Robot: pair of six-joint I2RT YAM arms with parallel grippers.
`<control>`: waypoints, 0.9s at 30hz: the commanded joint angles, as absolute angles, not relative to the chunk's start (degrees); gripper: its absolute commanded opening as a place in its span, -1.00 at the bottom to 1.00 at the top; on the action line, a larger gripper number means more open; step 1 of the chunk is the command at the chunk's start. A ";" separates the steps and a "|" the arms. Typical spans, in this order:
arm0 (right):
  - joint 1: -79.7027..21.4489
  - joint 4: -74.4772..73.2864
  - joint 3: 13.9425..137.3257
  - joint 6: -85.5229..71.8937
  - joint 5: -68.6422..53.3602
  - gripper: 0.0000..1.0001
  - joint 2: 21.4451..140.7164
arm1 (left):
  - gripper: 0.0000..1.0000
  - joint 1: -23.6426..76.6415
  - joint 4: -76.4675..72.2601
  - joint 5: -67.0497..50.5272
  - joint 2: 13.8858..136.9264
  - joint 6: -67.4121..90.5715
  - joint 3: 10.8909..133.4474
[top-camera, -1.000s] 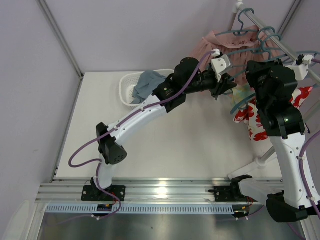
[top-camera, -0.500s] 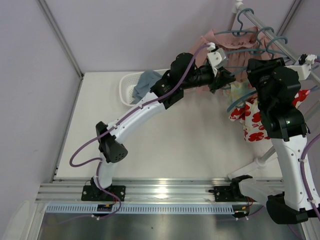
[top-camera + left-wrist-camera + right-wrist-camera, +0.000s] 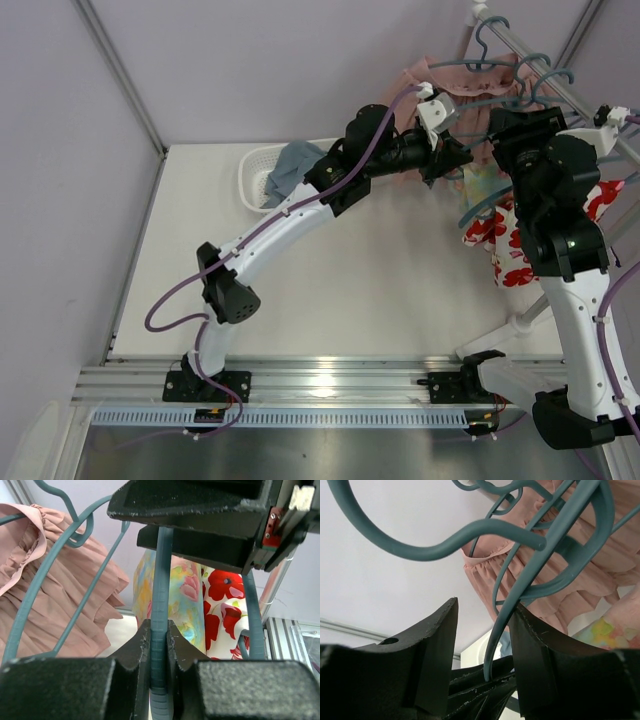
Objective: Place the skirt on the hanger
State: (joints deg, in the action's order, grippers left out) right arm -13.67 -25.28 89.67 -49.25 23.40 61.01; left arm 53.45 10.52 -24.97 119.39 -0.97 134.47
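Observation:
My left gripper [image 3: 158,627] is shut on a slim arm of the teal hanger [image 3: 162,580]; in the top view it [image 3: 452,160] is raised beside the clothes rack. The pastel flowered skirt [image 3: 180,597] hangs just behind that arm; it also shows in the top view [image 3: 484,182], draped over the hanger [image 3: 478,205]. My right gripper [image 3: 485,607] is open; another arm of the hanger [image 3: 520,595] passes between its fingers and leans on the right one. The hanger's hook [image 3: 445,545] curves above. The right gripper's fingers [image 3: 200,520] sit right above my left jaws.
The dusty-pink pleated skirt [image 3: 440,85] and spare teal hangers [image 3: 545,75] hang on the rack rail at the back right. The white garment with red flowers [image 3: 512,250] hangs below my right arm. A white basket [image 3: 252,175] with grey-blue cloth [image 3: 295,165] stands at the back.
My left gripper is holding the hanger and skirt in about the same place. The right arm has hardly moved either. The last half second shows little motion.

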 commanded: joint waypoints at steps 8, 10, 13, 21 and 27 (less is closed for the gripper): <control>-14.68 -20.66 86.84 -45.62 20.05 -0.06 59.15 | -1.00 53.79 4.22 -21.89 119.18 2.11 140.36; -16.25 -20.13 86.92 -45.09 20.21 -0.07 59.85 | -1.00 53.79 4.22 -21.53 118.83 2.11 140.36; -21.77 -20.04 87.98 -43.51 23.71 0.03 61.34 | -1.00 53.79 3.96 -21.27 118.83 2.29 140.27; -26.54 -19.60 86.32 -41.84 32.96 -0.03 61.00 | -1.00 53.79 3.34 -21.01 118.39 2.81 140.54; -26.28 -17.40 83.67 -42.54 33.84 -0.57 59.94 | -1.00 53.96 4.92 -21.80 118.30 1.94 140.89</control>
